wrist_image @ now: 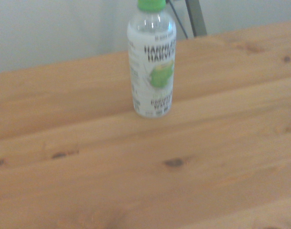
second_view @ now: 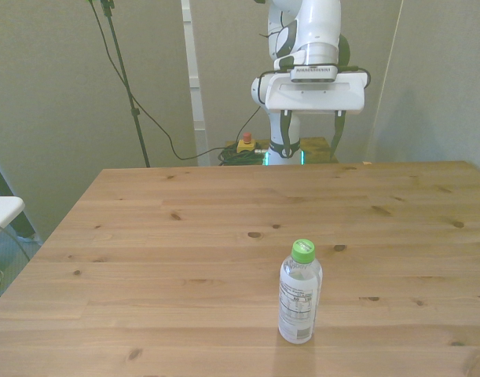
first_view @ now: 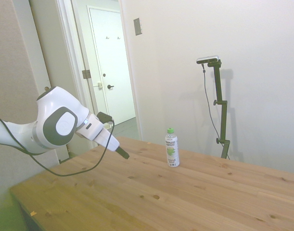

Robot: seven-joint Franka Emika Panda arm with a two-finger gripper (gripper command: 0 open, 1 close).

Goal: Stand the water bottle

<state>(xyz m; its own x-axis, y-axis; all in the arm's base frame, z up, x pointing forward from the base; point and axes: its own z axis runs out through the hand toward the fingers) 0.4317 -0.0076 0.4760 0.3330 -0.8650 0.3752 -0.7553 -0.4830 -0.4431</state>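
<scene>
Green-capped slim plastic water bottle [second_view: 300, 292] standing upright on the pale wooden table [second_view: 145, 259], with the white two-finger gripper [second_view: 310, 135] held well apart from it.

In the front view the bottle stands low in the frame, a little right of centre, its white label with dark print facing the camera; the gripper hangs near the top centre, above the table's far edge, its two dark fingers [second_view: 337, 135] spread wide with nothing between them. Bare planks lie between gripper and bottle, with nothing in the way. The side view puts the bottle [first_view: 172, 147] at the frame's centre and the gripper [first_view: 121, 153] to its left, tilted down toward the table. The wrist view shows the bottle [wrist_image: 151, 62] upright, green round graphic on the label.
</scene>
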